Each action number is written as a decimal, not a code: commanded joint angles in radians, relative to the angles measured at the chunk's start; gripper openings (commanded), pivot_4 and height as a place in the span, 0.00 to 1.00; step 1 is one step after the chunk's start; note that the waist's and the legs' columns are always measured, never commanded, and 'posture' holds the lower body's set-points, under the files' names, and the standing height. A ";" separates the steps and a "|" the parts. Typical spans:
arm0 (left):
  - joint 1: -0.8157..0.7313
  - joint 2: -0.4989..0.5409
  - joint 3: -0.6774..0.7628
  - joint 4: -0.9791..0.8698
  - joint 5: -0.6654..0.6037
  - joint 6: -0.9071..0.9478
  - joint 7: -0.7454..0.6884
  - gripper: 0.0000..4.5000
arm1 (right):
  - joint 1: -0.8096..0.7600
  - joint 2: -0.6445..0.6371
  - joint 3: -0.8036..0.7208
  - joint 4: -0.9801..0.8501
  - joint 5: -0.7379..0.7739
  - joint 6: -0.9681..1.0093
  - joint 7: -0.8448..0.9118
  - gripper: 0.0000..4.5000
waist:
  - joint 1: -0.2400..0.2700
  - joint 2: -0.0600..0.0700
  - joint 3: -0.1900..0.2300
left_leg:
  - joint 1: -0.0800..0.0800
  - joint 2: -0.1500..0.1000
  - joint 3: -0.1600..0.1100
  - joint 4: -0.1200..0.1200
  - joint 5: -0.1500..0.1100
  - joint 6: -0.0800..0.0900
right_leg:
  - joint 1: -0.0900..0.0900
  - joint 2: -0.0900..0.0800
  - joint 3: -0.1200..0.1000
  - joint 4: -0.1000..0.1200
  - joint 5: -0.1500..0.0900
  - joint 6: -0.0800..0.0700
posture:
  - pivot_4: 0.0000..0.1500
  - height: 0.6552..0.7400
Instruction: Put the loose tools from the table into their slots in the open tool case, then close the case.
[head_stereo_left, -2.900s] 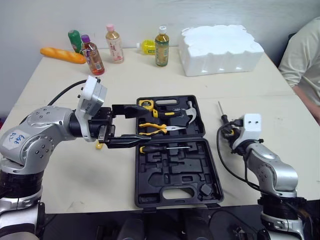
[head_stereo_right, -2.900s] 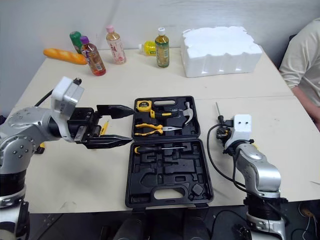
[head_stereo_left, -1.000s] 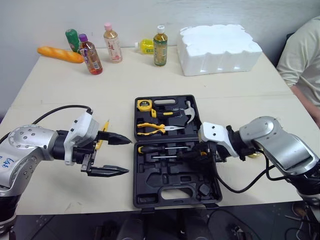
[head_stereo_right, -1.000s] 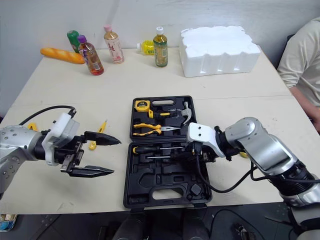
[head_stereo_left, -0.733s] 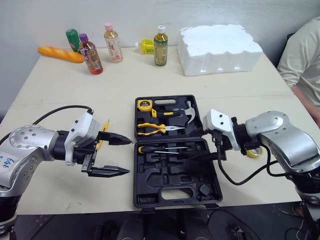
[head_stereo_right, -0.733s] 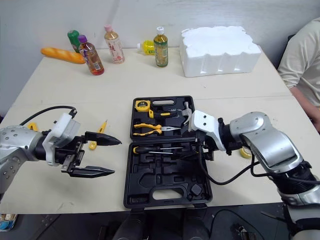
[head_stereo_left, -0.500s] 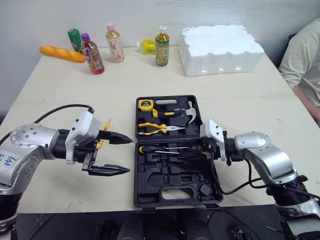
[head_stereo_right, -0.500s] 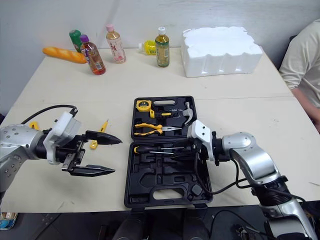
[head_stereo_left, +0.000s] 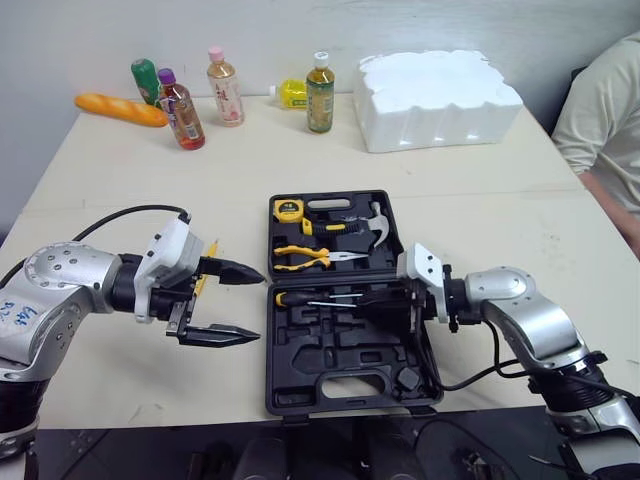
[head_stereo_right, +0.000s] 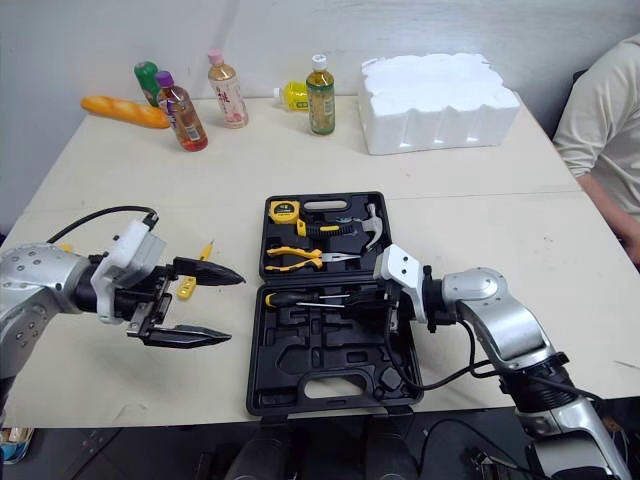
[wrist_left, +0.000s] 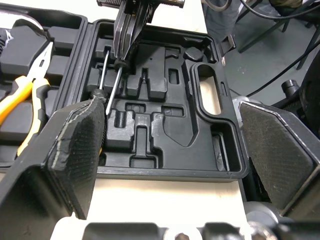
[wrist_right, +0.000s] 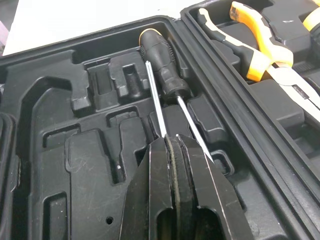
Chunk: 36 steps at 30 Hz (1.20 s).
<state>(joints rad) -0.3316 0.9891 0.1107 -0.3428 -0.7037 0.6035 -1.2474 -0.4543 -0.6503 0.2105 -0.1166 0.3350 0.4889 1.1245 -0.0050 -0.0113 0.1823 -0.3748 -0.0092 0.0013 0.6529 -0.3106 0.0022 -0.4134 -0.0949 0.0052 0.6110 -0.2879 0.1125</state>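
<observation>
In the case (head_stereo_left: 340, 375), my right gripper (wrist_right: 172, 145), now shut on nothing over the screwdriver (wrist_right: 155, 97), has lowered it beside the stowed driver (wrist_right: 162, 67); seating remains. My left gripper (head_stereo_left: 256, 306) hangs spread, empty.

Check the left arm (head_stereo_left: 60, 288) first: you should see a rounded silver-grey metal shell with small recessed screws around the joint. Near its base sits a white label (head_stereo_left: 18, 312) with blue handwriting. A black wrist section carries a white, boxy camera housing (head_stereo_left: 172, 262), and a black cable (head_stereo_left: 130, 211) arcs over the forearm. The left end effector (head_stereo_left: 260, 307) has two long, black, tapered fingers (wrist_left: 77, 150). Their inner pads show a woven texture with a pale grey edge. The right arm (head_stereo_left: 525, 325) has the same silver shell, a white housing (head_stereo_left: 422, 272) and a looping black cable (head_stereo_left: 491, 350). The right end effector (wrist_right: 171, 141) has smooth black fingers.
</observation>
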 joint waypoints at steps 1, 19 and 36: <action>-0.014 -0.003 0.007 -0.004 -0.001 -0.015 -0.012 1.00 | -0.001 -0.002 0.014 -0.006 0.001 0.036 0.004 0.02 | 0.000 0.000 0.000 | 0.000 0.000 0.000 0.000 0.000 0.000 | 0.000 0.000 0.000 0.000 0.000 0.000 | 1.00 0.98; -0.036 -0.019 -0.017 0.003 0.016 -0.027 -0.018 1.00 | -0.002 -0.028 0.143 0.016 -0.118 0.200 -0.080 0.02 | -0.004 -0.002 -0.001 | 0.004 0.001 0.000 0.000 0.000 0.000 | 0.003 0.000 0.000 0.001 0.000 0.000 | 1.00 0.98; -0.049 -0.040 -0.023 0.013 0.029 -0.028 -0.023 1.00 | -0.077 0.011 -0.043 -0.087 0.106 0.176 -0.026 0.02 | 0.000 -0.004 -0.002 | 0.002 0.002 -0.001 -0.002 0.001 -0.002 | 0.001 0.000 -0.001 0.001 0.000 -0.002 | 1.00 0.98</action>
<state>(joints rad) -0.3686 0.9504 0.0862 -0.3236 -0.6715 0.5877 -1.2677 -0.5264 -0.6392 0.1734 -0.2076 0.4408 0.6769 1.0986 -0.0047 -0.0157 0.1799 -0.3724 -0.0071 0.0004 0.6512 -0.3099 0.0001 -0.4126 -0.0948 0.0044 0.6122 -0.2880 0.1105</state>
